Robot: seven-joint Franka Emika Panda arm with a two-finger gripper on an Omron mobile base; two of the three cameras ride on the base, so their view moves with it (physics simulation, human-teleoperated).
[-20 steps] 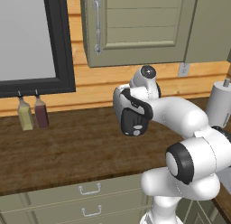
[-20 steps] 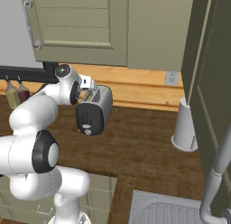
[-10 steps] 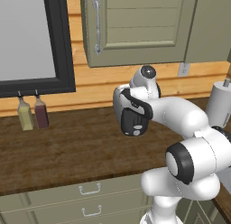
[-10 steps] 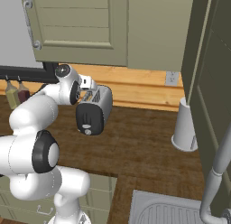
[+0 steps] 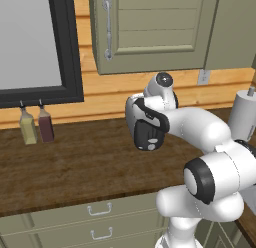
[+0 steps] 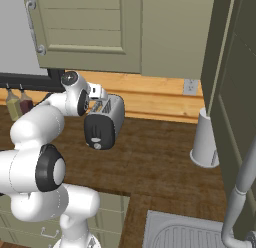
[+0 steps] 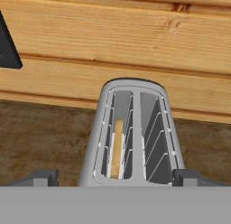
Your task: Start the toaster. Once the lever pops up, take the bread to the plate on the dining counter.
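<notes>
The shiny silver toaster stands on the dark wood counter against the plank wall, its black end panel with a pale round knob turned toward the base. In the hand view I look down into the toaster's two slots. The tan bread sits low in the left slot. My gripper hovers open just above the toaster's near end, one fingertip on each side of it, holding nothing. I cannot pick out the lever against the black panel. The plate and the dining counter are out of view.
Two bottles stand at the wall to the left under a dark-framed window. A white paper towel roll stands to the right, beside a tall cabinet. A sink and faucet lie at the near right. Wall cabinets hang overhead.
</notes>
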